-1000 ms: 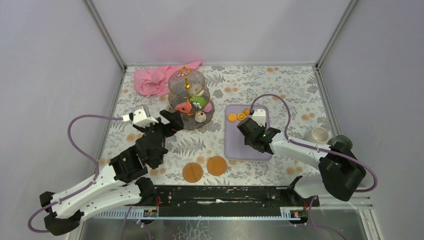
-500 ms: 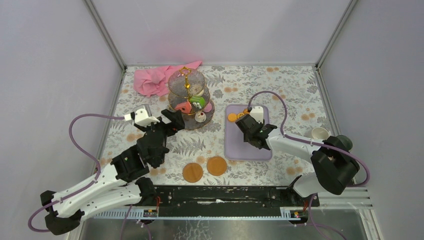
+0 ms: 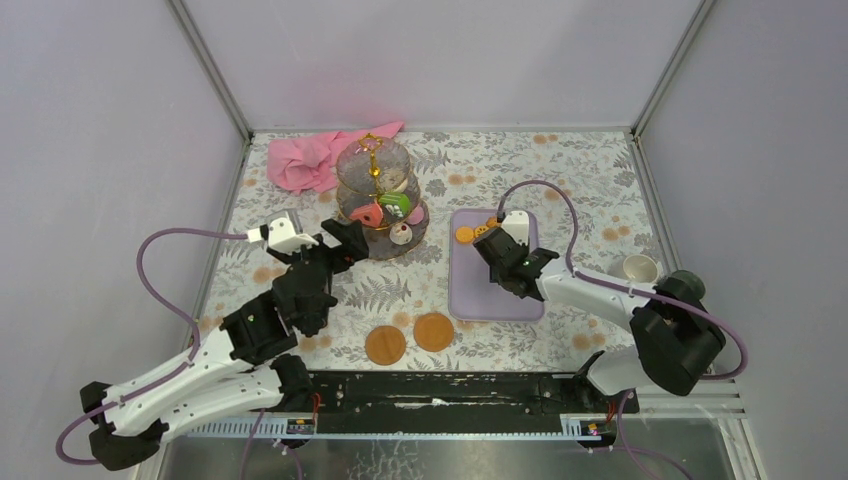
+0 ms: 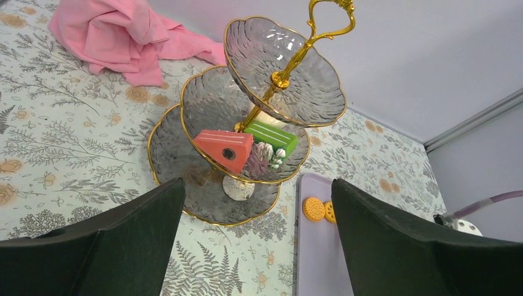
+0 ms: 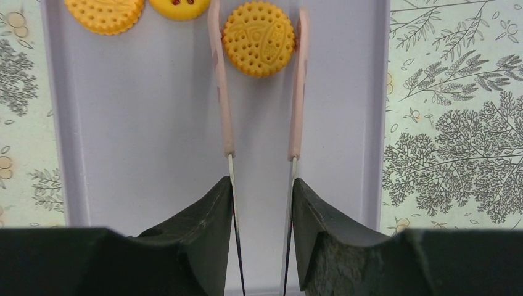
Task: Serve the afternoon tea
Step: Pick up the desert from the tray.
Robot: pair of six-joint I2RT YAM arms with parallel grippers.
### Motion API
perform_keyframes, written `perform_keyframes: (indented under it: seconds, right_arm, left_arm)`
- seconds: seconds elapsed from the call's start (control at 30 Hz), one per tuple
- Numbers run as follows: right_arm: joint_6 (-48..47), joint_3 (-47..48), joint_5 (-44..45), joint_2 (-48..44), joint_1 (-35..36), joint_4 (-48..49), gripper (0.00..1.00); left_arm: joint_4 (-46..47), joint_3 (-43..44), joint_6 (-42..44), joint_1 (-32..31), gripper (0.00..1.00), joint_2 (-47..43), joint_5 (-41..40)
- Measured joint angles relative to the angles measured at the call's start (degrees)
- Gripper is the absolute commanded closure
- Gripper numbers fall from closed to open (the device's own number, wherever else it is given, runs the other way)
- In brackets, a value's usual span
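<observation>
While the flowered counter (image 3: 600, 190) fills the top view, the three-tier glass stand (image 3: 375, 160) rises at upper centre and the lilac tray (image 3: 470, 290) lies right of centre. The left claw (image 3: 348, 243), spread wide and empty, sits just lower left of the stand. The right claw (image 5: 262, 180) is closed on pink tongs (image 5: 220, 92), whose tips flank one orange biscuit (image 5: 258, 38) at the tray's top end; contact is unclear.
</observation>
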Motion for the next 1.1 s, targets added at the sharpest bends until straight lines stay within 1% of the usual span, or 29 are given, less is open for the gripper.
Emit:
perform_keyframes:
  seconds: [0.23, 0.43, 0.63, 0.77, 1.1]
  right_arm:
    - [-0.6, 0.0, 0.0, -3.0, 0.0, 0.0, 0.7]
    - [-0.9, 0.0, -0.9, -5.0, 0.0, -0.2, 0.7]
    - [-1.4, 0.6, -1.5, -9.2, 0.4, -1.6, 0.7]
    - [-2.1, 4.4, -1.5, -10.1, 2.3, -4.0, 0.7]
    - [-4.9, 19.6, -1.2, -10.2, 9.2, -7.5, 0.72]
  left_arm:
    - [-1.3, 0.0, -0.5, 0.0, 0.05, -1.5, -0.7]
    - [-2.9, 1.3, -1.4, 0.0, 0.05, -2.1, -1.8]
    - [-3.9, 2.9, -1.6, 0.0, 0.05, -2.4, -3.7]
    - [-4.9, 3.9, -2.1, 0.0, 0.05, -2.3, -4.8]
    - [-9.4, 7.4, -4.0, 0.0, 0.05, -0.3, -5.6]
